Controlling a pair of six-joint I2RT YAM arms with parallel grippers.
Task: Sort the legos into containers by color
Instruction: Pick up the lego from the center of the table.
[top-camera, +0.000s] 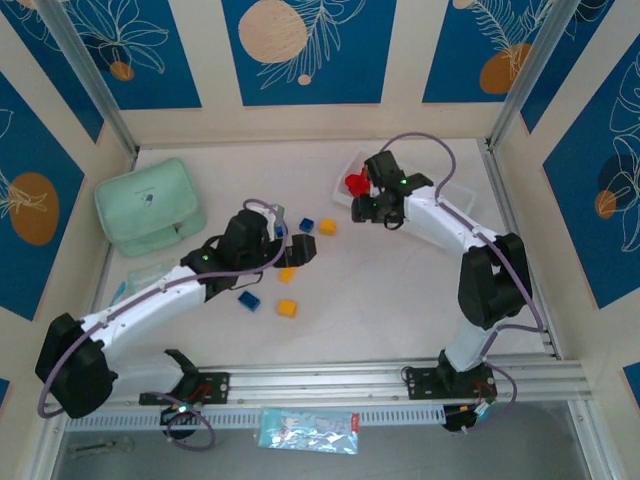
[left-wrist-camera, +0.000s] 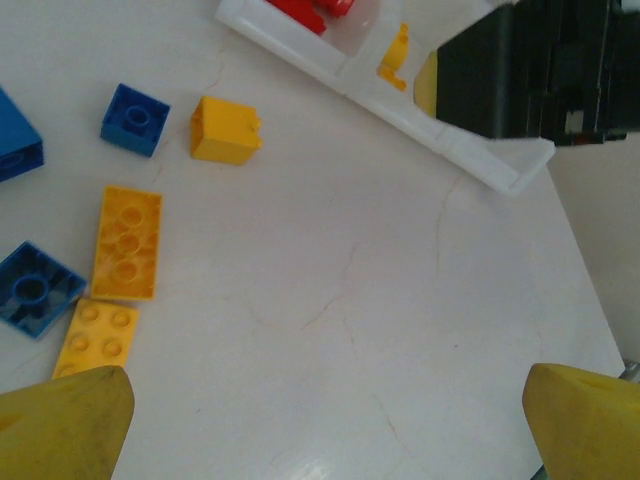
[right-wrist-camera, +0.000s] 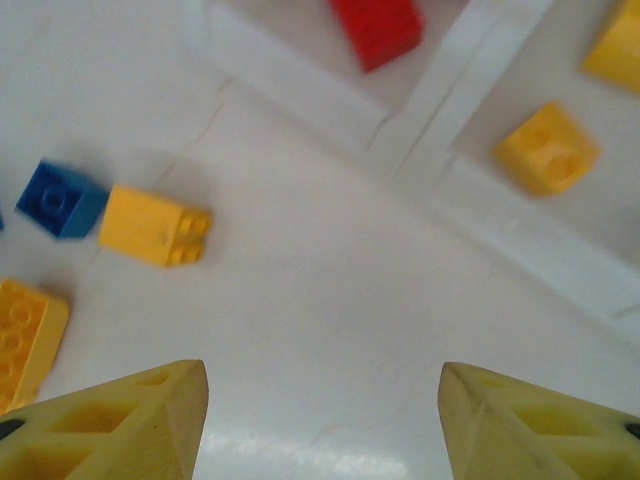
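Observation:
My left gripper (left-wrist-camera: 320, 430) hangs open over bare table, nothing between its yellow fingers (left-wrist-camera: 60, 425). To its left lie blue legos (left-wrist-camera: 135, 118), a yellow one (left-wrist-camera: 225, 130) and a long yellow one (left-wrist-camera: 128, 243). My right gripper (right-wrist-camera: 325, 420) is also open and empty, just short of the white tray's rim (right-wrist-camera: 300, 85). One container holds a red lego (right-wrist-camera: 377, 30); the one beside it holds a yellow lego (right-wrist-camera: 545, 148). From above, the left gripper (top-camera: 298, 248) is among the loose legos (top-camera: 287, 308), and the right gripper (top-camera: 362, 208) is at the tray (top-camera: 338, 188).
A mint green zip case (top-camera: 150, 207) sits at the back left. A clear plastic piece (top-camera: 150, 272) lies by the left arm. The right arm covers most of the tray. Metal rails (top-camera: 400, 380) run along the near edge, and walls close in the table's sides.

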